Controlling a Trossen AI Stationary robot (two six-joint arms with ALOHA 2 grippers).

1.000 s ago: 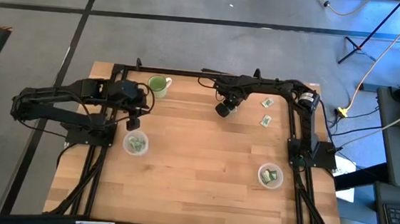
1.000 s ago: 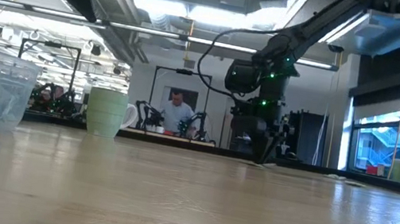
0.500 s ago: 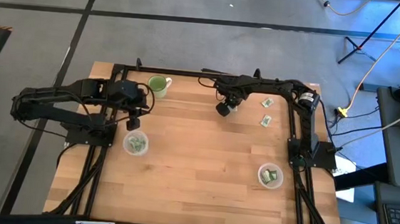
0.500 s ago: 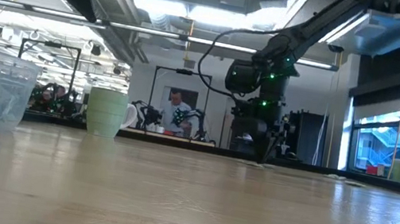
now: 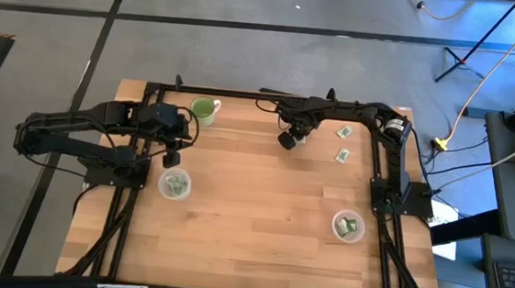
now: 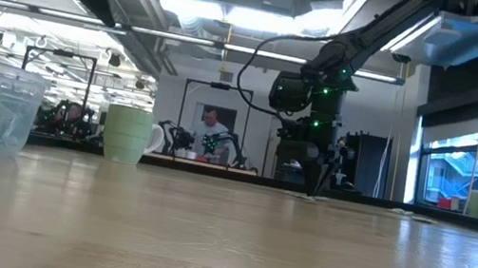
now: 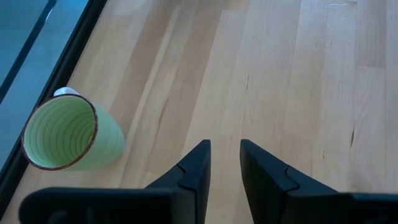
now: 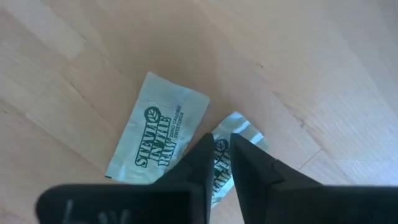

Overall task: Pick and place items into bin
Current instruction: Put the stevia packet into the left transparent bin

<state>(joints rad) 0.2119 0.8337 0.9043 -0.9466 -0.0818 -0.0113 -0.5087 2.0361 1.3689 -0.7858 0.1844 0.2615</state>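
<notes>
- The right gripper (image 5: 287, 141) is down at the far middle of the wooden table (image 5: 260, 227), reaching in from the right side.
- In the right wrist view its two dark fingers (image 8: 202, 163) stand almost together, with only a thin gap, their tips over a second packet (image 8: 236, 138) that lies partly under them; whether they actually pinch it I cannot tell.
- Just beside that one lies a flat packet (image 8: 158, 135), green print on a pale shiny wrapper, clear of the fingers and touching or nearly touching the second packet at one corner.
- Two more packets (image 5: 343, 132) lie on the bare wood near the table's far right corner, apart from the right gripper.
- A clear round bin (image 5: 348, 227) on the right side of the table, nearer the front, holds some green packets; another clear bin (image 5: 174, 184) on the left side holds more.
- The left gripper (image 5: 172, 157) hangs by the left bin, its fingers (image 7: 198, 167) a narrow gap apart with nothing between them, bare wood beneath.
- A light-green mug (image 5: 204, 110) stands upright at the far left of the table, well apart from both bins.
- In the low view a person (image 6: 209, 135) shows in the room beyond the table.
</notes>
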